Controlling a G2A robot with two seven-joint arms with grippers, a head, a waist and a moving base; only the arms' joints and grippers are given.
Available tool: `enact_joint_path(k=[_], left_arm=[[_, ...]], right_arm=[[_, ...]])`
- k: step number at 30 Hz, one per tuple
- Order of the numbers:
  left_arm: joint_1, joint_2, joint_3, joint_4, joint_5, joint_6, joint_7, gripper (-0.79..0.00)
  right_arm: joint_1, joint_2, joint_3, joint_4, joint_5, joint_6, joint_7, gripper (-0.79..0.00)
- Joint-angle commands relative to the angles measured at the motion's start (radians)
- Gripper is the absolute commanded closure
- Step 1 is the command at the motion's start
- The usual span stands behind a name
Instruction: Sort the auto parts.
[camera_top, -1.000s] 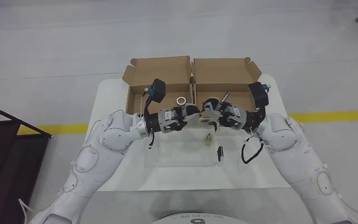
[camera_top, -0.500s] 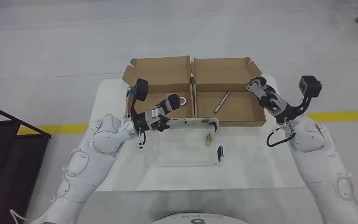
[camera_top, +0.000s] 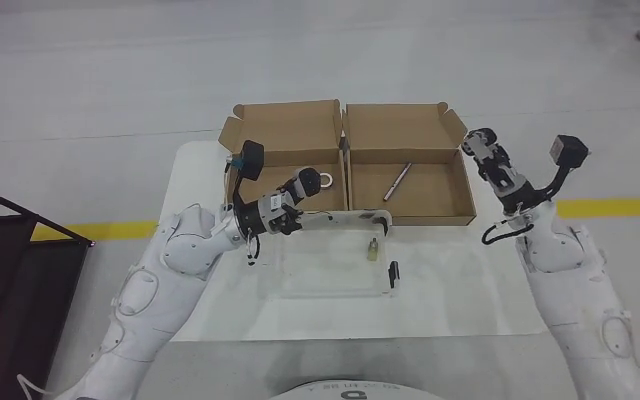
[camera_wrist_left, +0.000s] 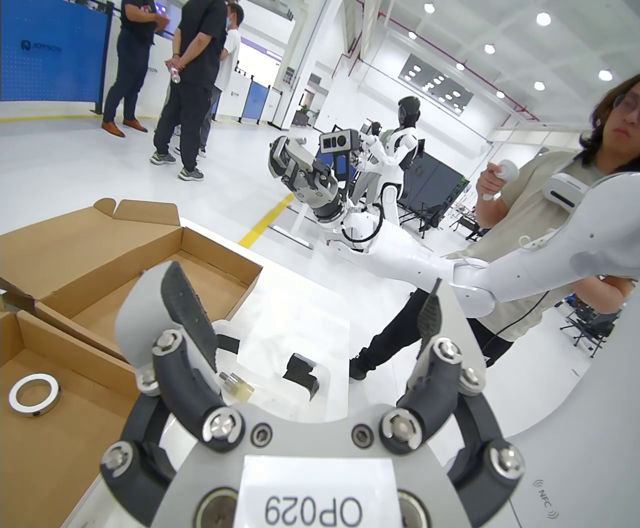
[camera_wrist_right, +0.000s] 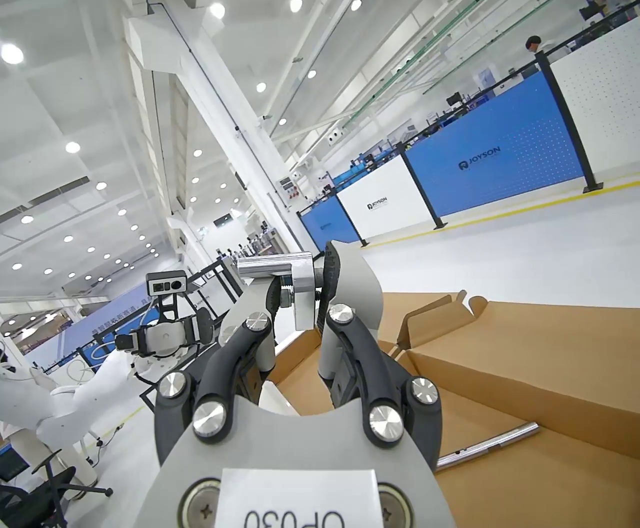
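We've got the right gripper (camera_wrist_right: 300, 287) up by the far right corner of the right-hand cardboard box (camera_top: 430, 195), and its fingers (camera_wrist_right: 350, 290) are clamped tight on a silver metal block (camera_wrist_right: 272, 267). The piece sits crosswise between the pads, with one end poking out to the side. Down in that box we spot a thin metal rod (camera_top: 397, 181) lying at a slant on the cardboard floor, well apart from the gripper.

Over to the left gripper (camera_wrist_left: 305, 285): its fingers (camera_wrist_left: 187, 305) are spread wide, holding nothing and touching nothing. It hangs over the right part of the left-hand box (camera_top: 285, 125), and a silver ring (camera_wrist_left: 35, 395) lies flat on that box's floor, near the gripper.

Just in front of the boxes, on the white table (camera_top: 450, 290), we see a clear tray (camera_top: 300, 280). In it are a small pale part (camera_wrist_left: 235, 385) with a metal stub and a black clip (camera_wrist_left: 302, 375), near each other but not touching. The left-hand box's front wall stands well below the left gripper.
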Motion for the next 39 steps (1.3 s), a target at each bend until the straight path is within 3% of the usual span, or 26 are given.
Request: enact_joint_path(k=[1, 3, 11, 23, 30, 35, 38, 39], left_arm=[[0.0, 0.0, 0.0, 0.0, 0.0, 0.0, 0.0, -0.785], [0.0, 0.0, 0.0, 0.0, 0.0, 0.0, 0.0, -0.785], [0.0, 0.0, 0.0, 0.0, 0.0, 0.0, 0.0, -0.785], [0.0, 0.0, 0.0, 0.0, 0.0, 0.0, 0.0, -0.785], [0.0, 0.0, 0.0, 0.0, 0.0, 0.0, 0.0, -0.785], [0.0, 0.0, 0.0, 0.0, 0.0, 0.0, 0.0, -0.785], [0.0, 0.0, 0.0, 0.0, 0.0, 0.0, 0.0, -0.785], [0.0, 0.0, 0.0, 0.0, 0.0, 0.0, 0.0, -0.785]], right_arm=[[0.01, -0.001, -0.011, 0.009, -0.119, 0.082, 0.012, 0.0], [0.022, -0.004, -0.031, 0.033, -0.241, 0.16, 0.008, 0.0], [0.027, -0.008, -0.084, 0.126, -0.46, 0.277, 0.023, 0.0], [0.058, -0.018, -0.133, 0.189, -0.581, 0.378, 0.014, 0.0], [0.067, -0.021, -0.143, 0.197, -0.581, 0.374, 0.022, -0.197], [0.077, -0.024, -0.148, 0.21, -0.594, 0.402, 0.022, -0.382], [0.078, -0.025, -0.143, 0.205, -0.589, 0.404, 0.005, -0.736], [0.074, -0.025, -0.14, 0.2, -0.58, 0.396, -0.002, -0.733]])
